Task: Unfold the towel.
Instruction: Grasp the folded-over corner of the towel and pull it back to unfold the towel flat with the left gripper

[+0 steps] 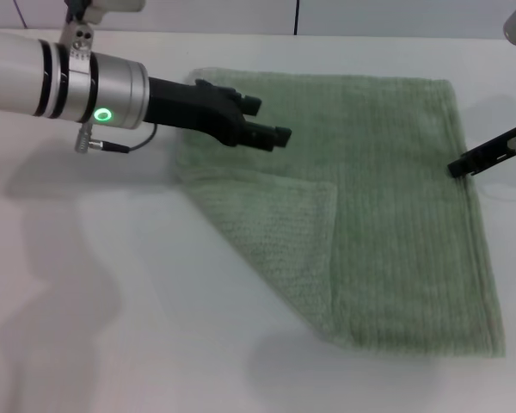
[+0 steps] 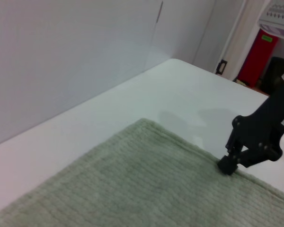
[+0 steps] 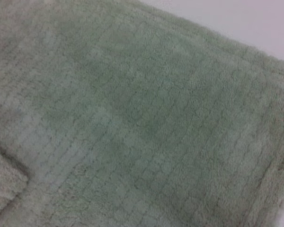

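The pale green towel (image 1: 396, 198) lies flat on the white table (image 1: 112, 327). Its near-left corner is folded over onto it as a triangular flap (image 1: 284, 232). My left gripper (image 1: 271, 120) hovers over the towel's far-left part, fingers parted and holding nothing. My right gripper (image 1: 456, 165) rests its tip at the towel's right edge; the fingers look closed together. The left wrist view shows the towel (image 2: 146, 184) and the right gripper (image 2: 226, 165) touching its hem. Ribbed towel (image 3: 146, 118) fills the right wrist view, with a fold edge at one corner.
Bare white table surrounds the towel on the left, near side and far side. A pale wall (image 2: 61, 56) rises behind the table's far edge. A red object (image 2: 258, 56) stands off the table in the background.
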